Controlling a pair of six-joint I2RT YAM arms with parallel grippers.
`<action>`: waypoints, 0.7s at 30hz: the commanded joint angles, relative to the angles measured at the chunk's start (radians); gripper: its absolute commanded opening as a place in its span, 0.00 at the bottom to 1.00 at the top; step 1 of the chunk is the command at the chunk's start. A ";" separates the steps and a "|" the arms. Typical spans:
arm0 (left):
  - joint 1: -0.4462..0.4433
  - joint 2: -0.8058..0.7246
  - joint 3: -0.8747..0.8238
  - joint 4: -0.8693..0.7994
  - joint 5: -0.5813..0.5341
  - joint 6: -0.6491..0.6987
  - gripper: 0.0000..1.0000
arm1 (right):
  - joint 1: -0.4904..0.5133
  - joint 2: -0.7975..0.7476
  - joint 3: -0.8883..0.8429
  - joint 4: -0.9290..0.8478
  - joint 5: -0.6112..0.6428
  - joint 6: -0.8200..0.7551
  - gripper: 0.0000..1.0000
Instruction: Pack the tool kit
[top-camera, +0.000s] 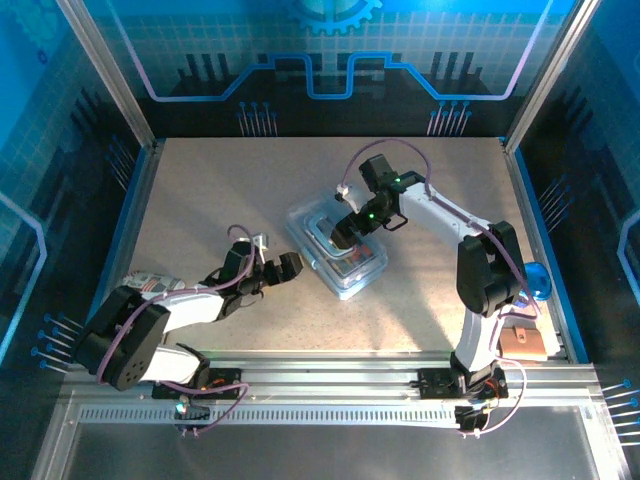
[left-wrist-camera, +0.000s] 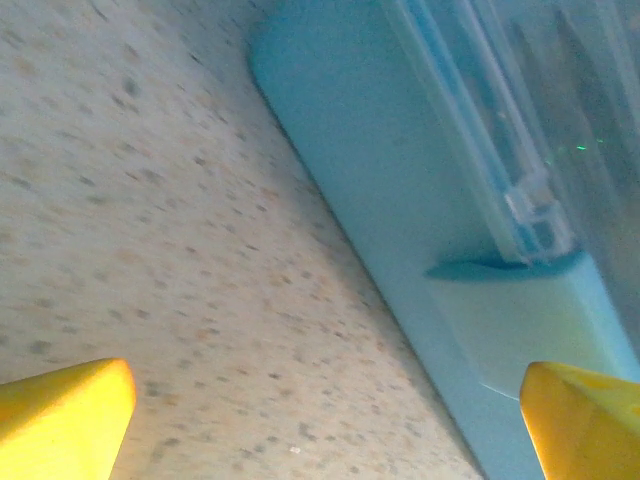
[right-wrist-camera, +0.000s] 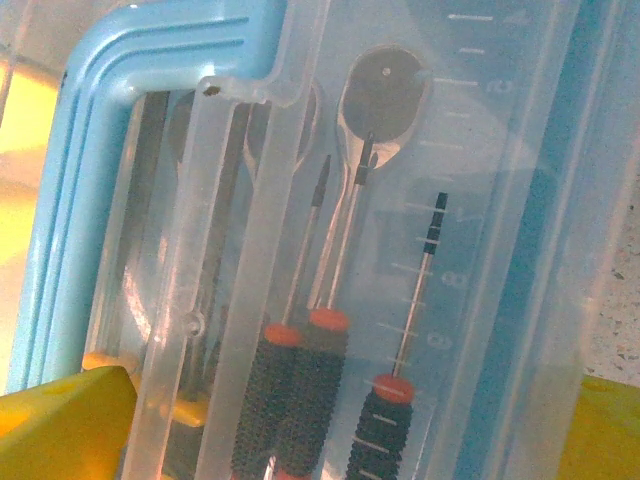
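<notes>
The tool kit (top-camera: 352, 272) is a pale-blue translucent box lying flat mid-table with its clear lid down. My right gripper (top-camera: 342, 236) hovers open just above the lid. In the right wrist view its yellow fingertips (right-wrist-camera: 62, 420) straddle the lid, and three screwdrivers (right-wrist-camera: 312, 385) with black knurled handles and orange collars show through it. A bit of yellow (right-wrist-camera: 186, 411) lies beside them inside the box. The blue handle (right-wrist-camera: 150, 60) curves at the top left. My left gripper (top-camera: 289, 264) stands open just left of the box, low over the table. Its right fingertip (left-wrist-camera: 585, 425) is near the box's side wall (left-wrist-camera: 400, 200).
A blue round object (top-camera: 538, 279) and a brown block (top-camera: 522, 343) sit by the right arm's base. Blue panels on metal posts wall in the speckled table (top-camera: 200, 200). A metal rail (top-camera: 330, 385) runs along the near edge.
</notes>
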 joint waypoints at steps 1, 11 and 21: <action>0.006 0.017 0.031 0.074 0.132 -0.096 0.99 | 0.000 0.034 -0.062 -0.135 0.043 -0.043 1.00; 0.005 0.085 0.047 0.156 0.168 -0.149 0.85 | 0.000 0.036 -0.060 -0.137 0.042 -0.042 1.00; 0.005 0.210 0.049 0.374 0.207 -0.227 0.73 | 0.000 0.038 -0.061 -0.141 0.045 -0.044 1.00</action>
